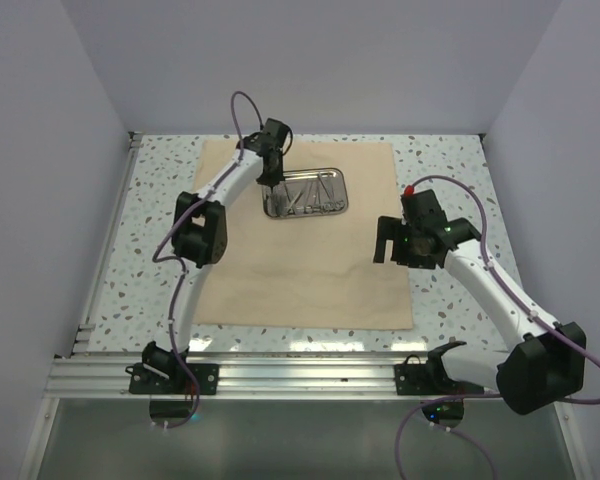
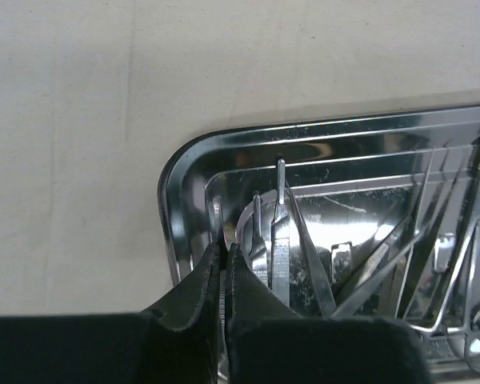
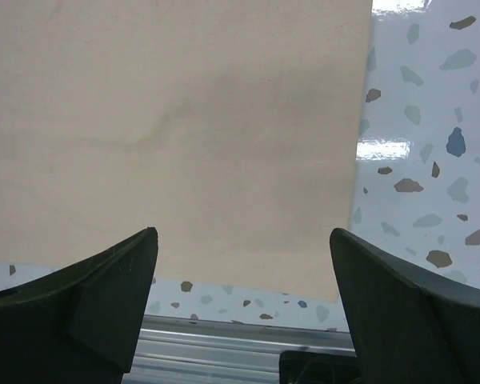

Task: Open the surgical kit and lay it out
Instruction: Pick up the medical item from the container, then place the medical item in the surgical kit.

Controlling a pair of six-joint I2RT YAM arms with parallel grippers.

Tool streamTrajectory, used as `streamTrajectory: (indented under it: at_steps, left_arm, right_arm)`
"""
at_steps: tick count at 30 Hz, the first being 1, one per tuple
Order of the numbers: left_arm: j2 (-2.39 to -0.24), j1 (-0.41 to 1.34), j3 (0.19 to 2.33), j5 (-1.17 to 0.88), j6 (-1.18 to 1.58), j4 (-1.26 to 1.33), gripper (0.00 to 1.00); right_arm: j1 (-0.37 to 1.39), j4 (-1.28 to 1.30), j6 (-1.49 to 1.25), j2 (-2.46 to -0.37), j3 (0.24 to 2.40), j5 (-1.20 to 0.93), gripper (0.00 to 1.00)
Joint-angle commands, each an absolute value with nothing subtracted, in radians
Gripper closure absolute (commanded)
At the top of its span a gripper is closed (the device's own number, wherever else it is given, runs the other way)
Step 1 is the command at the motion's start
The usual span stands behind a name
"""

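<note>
Tray (image 1: 344,190) on cloth wrap (image 1: 300,270) — left gripper (image 2: 226,246) tight on a thin silver instrument (image 2: 217,216) inside, right gripper (image 3: 244,234) wide apart.

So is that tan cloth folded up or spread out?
Spread out. The cloth lies flat as one big sheet on the table, with the steel tray of tools sitting on top.

In left corner of steel tray (image 2: 176,172): left gripper (image 2: 224,256) pinched on thin silver instrument (image 2: 217,216); other instruments (image 2: 282,240) just right; beige cloth (image 2: 104,104) beyond tray.
</note>
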State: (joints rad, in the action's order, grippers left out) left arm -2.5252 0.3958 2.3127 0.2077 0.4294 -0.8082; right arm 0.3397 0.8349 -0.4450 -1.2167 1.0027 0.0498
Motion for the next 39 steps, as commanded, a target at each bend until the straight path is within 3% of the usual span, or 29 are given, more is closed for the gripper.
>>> streamTrajectory:
  at_steps: [1,10,17,23,29,39]
  left_arm:
    - [-2.329,0.391,2.287,0.193,0.408,-0.804,1.00]
    - [-2.108,0.403,2.113,0.235,0.433,-0.841,1.00]
    - [-1.702,0.475,1.405,0.307,0.485,-0.689,1.00]
    - [-1.454,0.495,1.051,0.296,0.541,-0.634,1.00]
    - [-1.382,0.505,0.893,0.304,0.552,-0.534,1.00]
    - [-1.480,0.505,0.873,0.334,0.494,-0.387,1.00]
  right_arm:
    - [0.337,0.807,-0.446,-1.174,0.988,0.018,0.08]
    - [0.336,0.785,-0.459,-1.128,0.940,-0.017,0.08]
    - [0.336,0.759,-0.465,-1.127,0.925,-0.041,0.09]
    - [0.336,0.733,-0.466,-1.140,0.913,-0.069,0.09]
    - [0.336,0.733,-0.462,-1.131,0.904,-0.077,0.10]
    - [0.337,0.762,-0.485,-1.056,0.841,-0.078,0.10]
